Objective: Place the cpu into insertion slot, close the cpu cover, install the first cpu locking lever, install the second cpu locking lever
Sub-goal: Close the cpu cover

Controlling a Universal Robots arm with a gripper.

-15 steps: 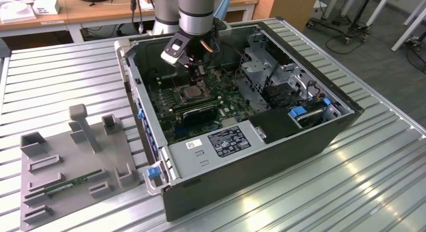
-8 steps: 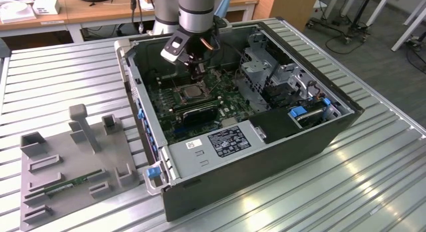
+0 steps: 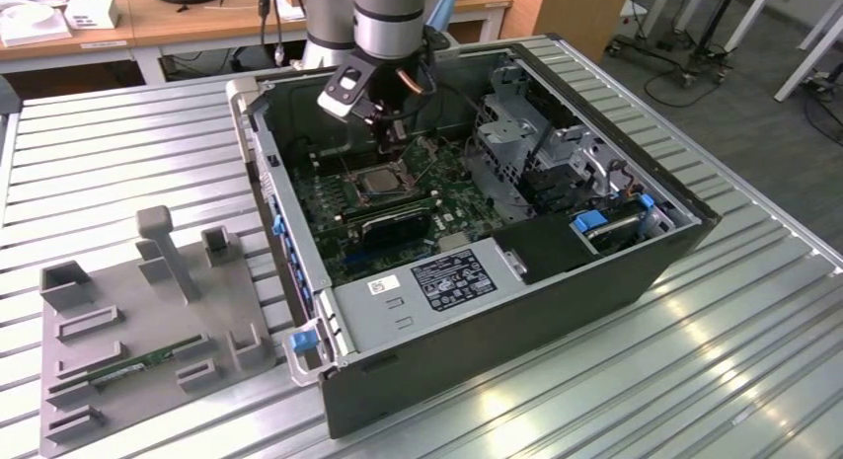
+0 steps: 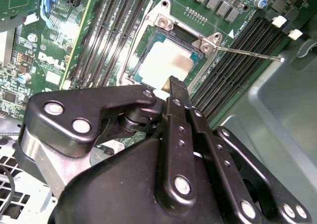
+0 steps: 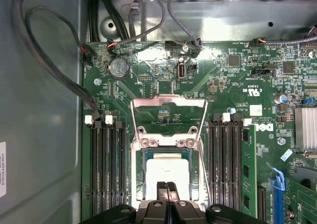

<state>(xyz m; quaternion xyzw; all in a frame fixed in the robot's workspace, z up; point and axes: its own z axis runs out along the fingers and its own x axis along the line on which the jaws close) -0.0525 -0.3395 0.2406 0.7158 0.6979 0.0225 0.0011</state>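
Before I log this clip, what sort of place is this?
Probably a robotics lab: an open computer case on a slatted metal table, a grey fixture tray beside it, wooden desks behind.

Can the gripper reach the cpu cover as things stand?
Probably yes: the cpu cover is swung open beyond the cpu, nothing lies over it, and the shut gripper hangs close by, over the cpu's edge.
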